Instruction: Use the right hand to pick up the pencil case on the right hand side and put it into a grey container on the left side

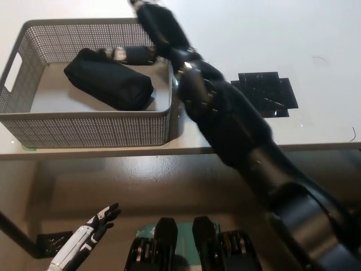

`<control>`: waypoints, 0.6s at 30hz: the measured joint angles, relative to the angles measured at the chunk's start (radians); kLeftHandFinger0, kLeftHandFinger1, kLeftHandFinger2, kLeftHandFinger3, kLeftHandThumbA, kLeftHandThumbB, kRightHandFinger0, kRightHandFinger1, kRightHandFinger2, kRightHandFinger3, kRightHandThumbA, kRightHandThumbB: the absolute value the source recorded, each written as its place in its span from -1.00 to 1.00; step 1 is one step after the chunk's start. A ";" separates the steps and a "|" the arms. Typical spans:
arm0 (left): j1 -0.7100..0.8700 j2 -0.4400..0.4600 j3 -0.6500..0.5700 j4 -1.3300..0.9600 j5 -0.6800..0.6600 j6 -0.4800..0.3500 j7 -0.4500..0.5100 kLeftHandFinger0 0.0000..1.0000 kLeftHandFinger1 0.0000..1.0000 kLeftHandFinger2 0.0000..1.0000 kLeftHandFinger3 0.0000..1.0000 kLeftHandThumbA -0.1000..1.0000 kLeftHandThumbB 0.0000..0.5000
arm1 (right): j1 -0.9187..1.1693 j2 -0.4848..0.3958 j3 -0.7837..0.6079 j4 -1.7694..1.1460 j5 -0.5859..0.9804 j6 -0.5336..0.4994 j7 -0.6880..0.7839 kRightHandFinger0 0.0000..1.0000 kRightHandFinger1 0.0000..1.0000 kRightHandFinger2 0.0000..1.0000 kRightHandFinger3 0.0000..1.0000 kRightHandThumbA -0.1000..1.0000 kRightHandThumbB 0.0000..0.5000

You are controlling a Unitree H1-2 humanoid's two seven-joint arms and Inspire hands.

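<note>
Nearest me, my left hand (pixel 96 224) rests low below the tabletop edge, its fingers spread and holding nothing, well apart from the work.

My black right arm runs up from the lower right and crosses the tabletop (pixel 237 51) toward the far left. The right hand (pixel 131 55) sits over the far right corner of the grey container (pixel 84 131), just inside its rim. It is blurred, so I cannot tell whether its fingers are apart or together; I see nothing clamped in them.

The pencil case (pixel 110 86) lies just below and to the left of that hand, on the floor of the container, tilted diagonally, its far end close to the fingertips. Whether they are touching there I cannot tell. The case looks fully inside the walls and resting on its own.

To the right of the hand, beyond the container wall, a black square mat (pixel 263 94) lies flat on the tabletop with nothing on it.

I judge the placing step as done, with the release at or near its end. The next move calls for pulling the right hand further back to the right, clear of the mesh rim, so the arm does not catch the wall and drag the container.
</note>
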 measured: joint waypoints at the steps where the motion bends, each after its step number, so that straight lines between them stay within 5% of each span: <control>1: 0.000 0.000 0.000 0.001 0.000 0.000 0.000 1.00 1.00 1.00 1.00 1.00 0.54 | 0.027 -0.017 -0.009 -0.028 0.003 0.002 0.002 1.00 1.00 1.00 1.00 1.00 0.47; 18: 0.001 0.000 0.000 0.010 0.000 0.006 0.000 1.00 1.00 1.00 1.00 1.00 0.58 | 0.453 -0.225 -0.173 -0.468 0.068 0.013 0.033 1.00 1.00 1.00 1.00 1.00 0.65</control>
